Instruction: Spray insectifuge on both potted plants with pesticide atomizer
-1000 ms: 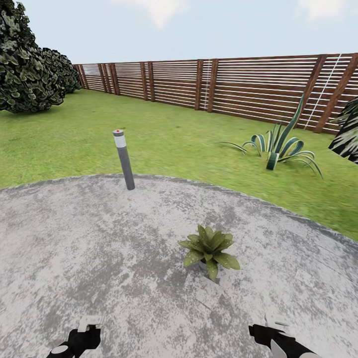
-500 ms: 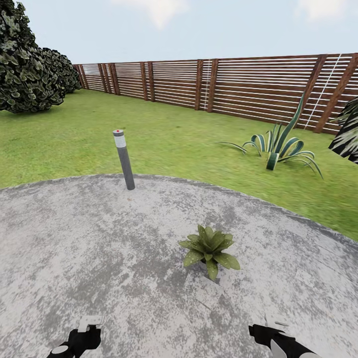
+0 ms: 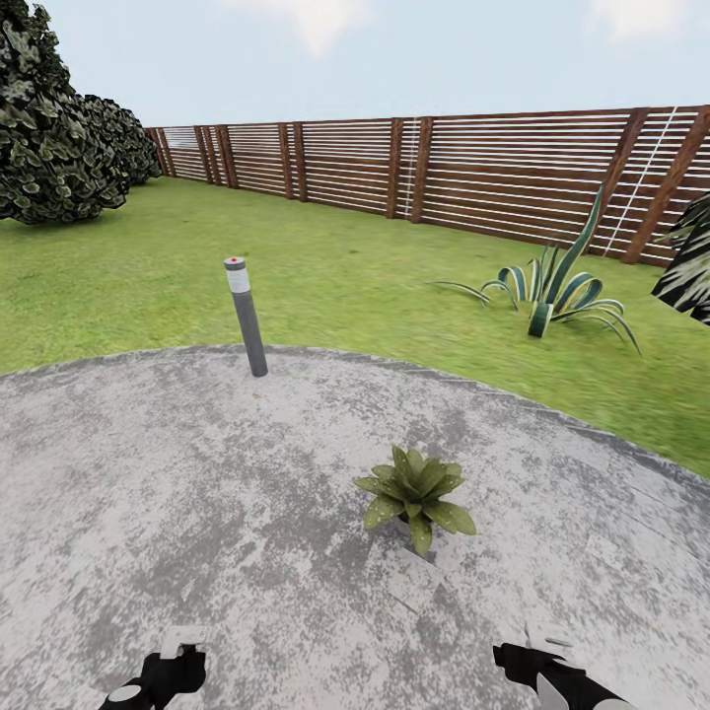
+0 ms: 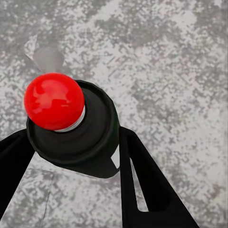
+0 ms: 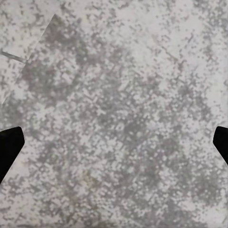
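The garden's green lawn is stretching back to a brown slatted fence and dark trees. The round grey paved patch is lying in front. One potted plant is sitting near its middle. The left gripper is squeezing the pesticide atomizer with its red top. The right gripper is hanging wide open and empty.

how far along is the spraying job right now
Pickup looks done: the left claw is shut on the small black cylindrical atomizer bottle with a red ball top. In hand: it hangs over the mottled grey paved patch, short of the speckled green potted plant. Left: no spray shows on that plant, and a second plant remains. The right claw is open.
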### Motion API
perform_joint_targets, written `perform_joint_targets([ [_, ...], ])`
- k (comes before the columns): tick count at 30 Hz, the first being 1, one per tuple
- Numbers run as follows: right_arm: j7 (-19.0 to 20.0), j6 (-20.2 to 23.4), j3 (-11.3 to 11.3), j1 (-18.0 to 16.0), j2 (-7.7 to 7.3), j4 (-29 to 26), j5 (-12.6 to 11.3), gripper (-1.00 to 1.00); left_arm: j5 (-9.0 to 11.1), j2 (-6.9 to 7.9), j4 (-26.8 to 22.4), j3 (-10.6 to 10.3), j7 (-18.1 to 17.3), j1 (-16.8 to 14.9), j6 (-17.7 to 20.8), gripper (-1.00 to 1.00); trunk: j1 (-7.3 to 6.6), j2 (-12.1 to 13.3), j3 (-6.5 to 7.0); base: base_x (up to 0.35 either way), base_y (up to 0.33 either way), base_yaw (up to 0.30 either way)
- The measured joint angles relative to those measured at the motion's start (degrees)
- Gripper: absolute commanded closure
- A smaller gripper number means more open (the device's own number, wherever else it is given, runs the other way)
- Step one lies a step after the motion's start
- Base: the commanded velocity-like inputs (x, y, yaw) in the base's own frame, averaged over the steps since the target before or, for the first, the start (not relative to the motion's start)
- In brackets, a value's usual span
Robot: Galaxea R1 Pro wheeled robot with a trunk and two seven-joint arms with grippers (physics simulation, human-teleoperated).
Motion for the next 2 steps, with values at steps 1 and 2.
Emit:
perform_joint_targets([
  [1, 0.0, 0.0, 0.0, -0.01, 0.0, 0.0, 0.0, -1.0, 0.0, 0.01, 0.0, 0.0, 0.0, 0.0, 0.01, 1.0, 0.0, 0.0, 0.0, 0.0, 0.0, 0.0],
  [2, 0.0, 0.0, 0.0, 0.0, 0.01, 0.0, 0.0, -1.0, 0.0, 0.01, 0.0, 0.0, 0.0, 0.0, -0.01, 1.0, 0.0, 0.0, 0.0, 0.0, 0.0, 0.0],
])
